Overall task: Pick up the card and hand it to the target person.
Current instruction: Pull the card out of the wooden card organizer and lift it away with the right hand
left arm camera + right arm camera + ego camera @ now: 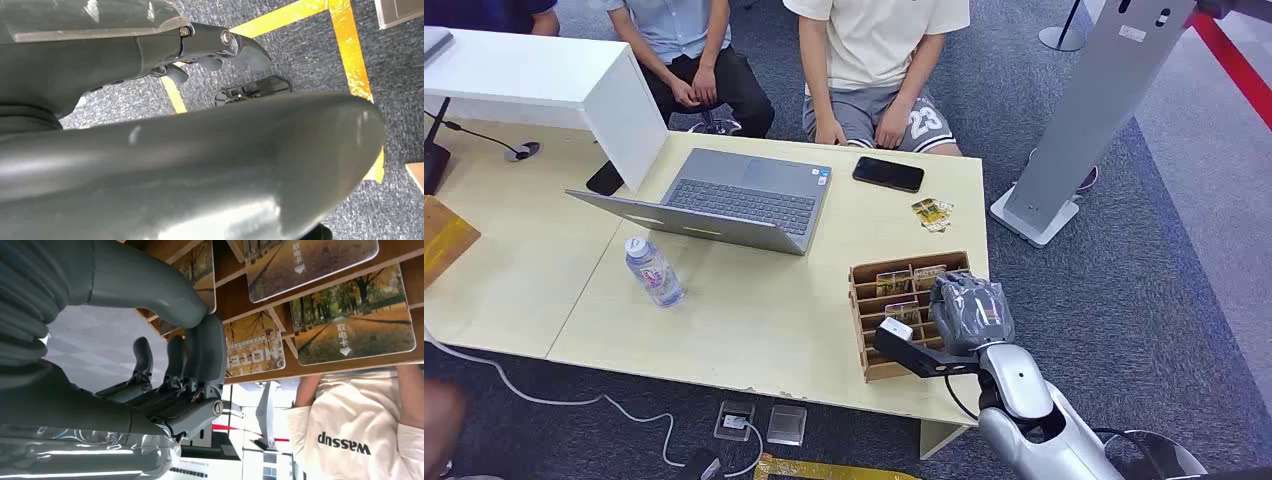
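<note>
Cards (255, 347) in wooden rack (864, 300), right robot hand (969, 312) just above them

Matt wooden card rack (869, 300), glossy printed cards (352, 317), pale wood-look table (754, 320)

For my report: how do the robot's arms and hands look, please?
The right arm is silver and rounded, with a black cable beside it. The right hand is grey under a clear plastic cover. The left hand is dark grey with a visible screw.
</note>
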`<state>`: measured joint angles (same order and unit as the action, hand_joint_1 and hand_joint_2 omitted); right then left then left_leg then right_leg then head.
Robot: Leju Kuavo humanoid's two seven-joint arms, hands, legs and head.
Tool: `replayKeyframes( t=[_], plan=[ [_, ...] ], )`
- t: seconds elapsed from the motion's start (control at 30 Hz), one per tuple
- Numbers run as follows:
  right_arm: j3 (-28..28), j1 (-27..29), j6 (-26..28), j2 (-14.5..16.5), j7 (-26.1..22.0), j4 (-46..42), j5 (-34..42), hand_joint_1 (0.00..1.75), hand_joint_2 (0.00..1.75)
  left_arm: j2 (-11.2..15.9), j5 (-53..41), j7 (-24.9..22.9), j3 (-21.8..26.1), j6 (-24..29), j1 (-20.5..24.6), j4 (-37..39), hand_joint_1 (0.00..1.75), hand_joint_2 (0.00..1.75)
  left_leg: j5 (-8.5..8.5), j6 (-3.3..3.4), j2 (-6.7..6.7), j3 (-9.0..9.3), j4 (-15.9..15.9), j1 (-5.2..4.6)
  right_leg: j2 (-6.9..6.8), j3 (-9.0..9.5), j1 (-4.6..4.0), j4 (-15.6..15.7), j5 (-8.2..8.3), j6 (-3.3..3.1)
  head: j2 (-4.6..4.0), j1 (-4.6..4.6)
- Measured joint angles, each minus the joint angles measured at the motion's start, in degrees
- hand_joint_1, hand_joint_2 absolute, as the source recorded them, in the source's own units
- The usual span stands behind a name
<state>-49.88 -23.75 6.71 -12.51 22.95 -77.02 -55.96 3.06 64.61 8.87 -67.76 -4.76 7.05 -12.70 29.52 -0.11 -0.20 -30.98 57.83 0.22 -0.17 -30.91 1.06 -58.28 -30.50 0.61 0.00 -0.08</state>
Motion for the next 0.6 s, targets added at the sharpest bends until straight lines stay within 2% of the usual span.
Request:
replayKeyframes(
  t=[0.3, 0.6],
  plan=[
    [0.01, -0.28, 0.35, 0.03, -0.16, 0.38, 0.01, 1.30, 1.75, 0.00, 0.00, 0.02, 0.02, 0.00, -0.08, 0.00, 0.00, 0.00, 0.00, 0.00, 0.00, 0.01, 0.00, 0.00, 0.00, 0.01, 0.00, 0.00, 0.00, 0.00, 0.00, 0.02],
    [0.00, -0.33, 0.44, 0.05, -0.37, 0.71, 0.29, 1.04, 1.75, 0.00, 0.19, 0.00, 0.02, 0.00, -0.13, 0.00, 0.00, 0.00, 0.00, 0.00, 0.00, 0.02, 0.00, 0.00, 0.00, 0.02, 0.00, 0.00, 0.00, 0.00, 0.00, 0.01]
  ],
)
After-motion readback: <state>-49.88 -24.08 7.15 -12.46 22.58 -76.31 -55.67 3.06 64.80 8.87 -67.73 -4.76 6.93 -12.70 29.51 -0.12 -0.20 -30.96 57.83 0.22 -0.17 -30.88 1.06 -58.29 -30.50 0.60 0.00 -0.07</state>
